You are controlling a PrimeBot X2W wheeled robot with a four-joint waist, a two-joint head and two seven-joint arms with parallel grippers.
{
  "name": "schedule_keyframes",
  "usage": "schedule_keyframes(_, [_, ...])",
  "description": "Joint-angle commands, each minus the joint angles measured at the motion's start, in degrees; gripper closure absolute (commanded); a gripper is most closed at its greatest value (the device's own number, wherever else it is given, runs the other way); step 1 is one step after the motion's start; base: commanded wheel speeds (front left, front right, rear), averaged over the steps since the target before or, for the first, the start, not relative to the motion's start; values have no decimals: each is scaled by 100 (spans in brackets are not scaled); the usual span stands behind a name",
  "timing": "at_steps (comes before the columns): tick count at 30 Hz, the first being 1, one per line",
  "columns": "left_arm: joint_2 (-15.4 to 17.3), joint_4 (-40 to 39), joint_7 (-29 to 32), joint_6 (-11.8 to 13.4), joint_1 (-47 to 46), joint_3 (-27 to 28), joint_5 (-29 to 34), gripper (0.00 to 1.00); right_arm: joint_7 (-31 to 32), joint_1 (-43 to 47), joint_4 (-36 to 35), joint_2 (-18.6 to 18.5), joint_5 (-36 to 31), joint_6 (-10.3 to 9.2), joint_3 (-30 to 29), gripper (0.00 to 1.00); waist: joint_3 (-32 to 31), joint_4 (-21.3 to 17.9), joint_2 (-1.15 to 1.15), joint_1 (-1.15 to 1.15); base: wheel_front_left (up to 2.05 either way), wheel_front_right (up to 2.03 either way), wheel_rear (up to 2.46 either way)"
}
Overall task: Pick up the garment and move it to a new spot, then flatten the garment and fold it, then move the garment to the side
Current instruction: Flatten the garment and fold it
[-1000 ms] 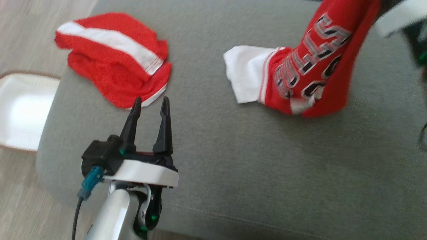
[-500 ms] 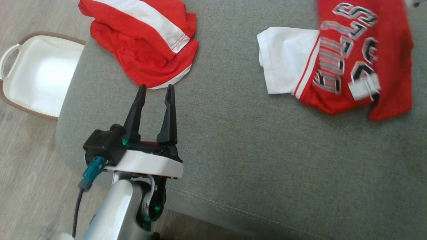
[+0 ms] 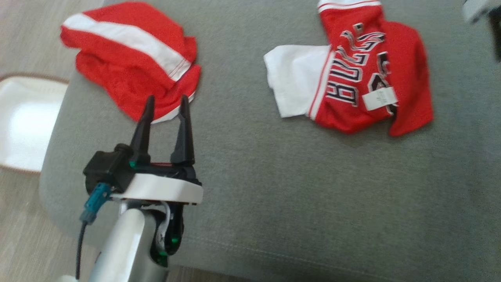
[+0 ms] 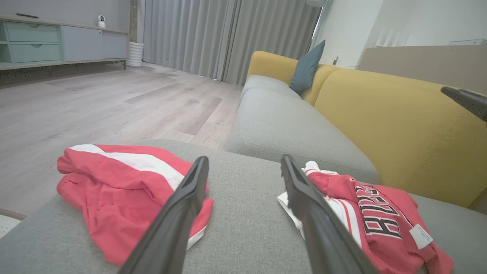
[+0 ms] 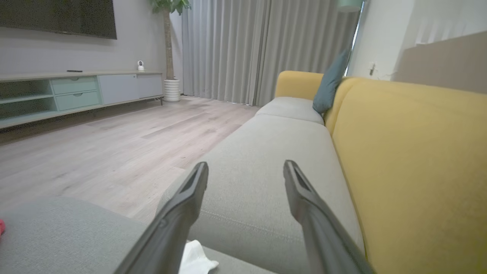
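Note:
The garment, a red jersey (image 3: 407, 51) with black-and-white lettering and a white sleeve, lies crumpled on the grey sofa seat (image 3: 274, 188) at the right. It also shows at the lower right of the left wrist view as the jersey (image 4: 380, 213). My right gripper (image 5: 245, 165) is open and empty above the seat, with a corner of the white sleeve (image 5: 196, 260) just below its fingers. Its pale wrist (image 3: 475, 9) sits blurred at the top right of the head view. My left gripper (image 3: 166, 98) is open and empty at the lower left, fingertips near the red shorts (image 3: 129, 66).
The red shorts (image 4: 114, 182) with a white stripe lie bunched at the seat's left end. A white basket (image 3: 23, 121) stands on the wooden floor to the left. The yellow backrest (image 4: 399, 125) and a teal cushion (image 4: 304, 68) run along the far side.
My right gripper has opened and let go of the jersey, which has dropped from hanging into a crumpled heap on the seat. The head camera has shifted; the left gripper stays open.

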Motion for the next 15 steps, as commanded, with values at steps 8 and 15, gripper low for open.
schedule_keyframes(8, [44, -264, -31, -22, 87, 437, 183, 0, -225, 1403, -973, 483, 67, 37, -964, 0, -670, -791, 0, 0, 0, 0, 0])
schedule_keyframes(15, [44, -261, -31, -39, 275, 516, 233, 0, -228, 3191, -2619, 1135, -598, 37, -2128, 0, -895, -1217, 0, 0, 0, 0, 0])
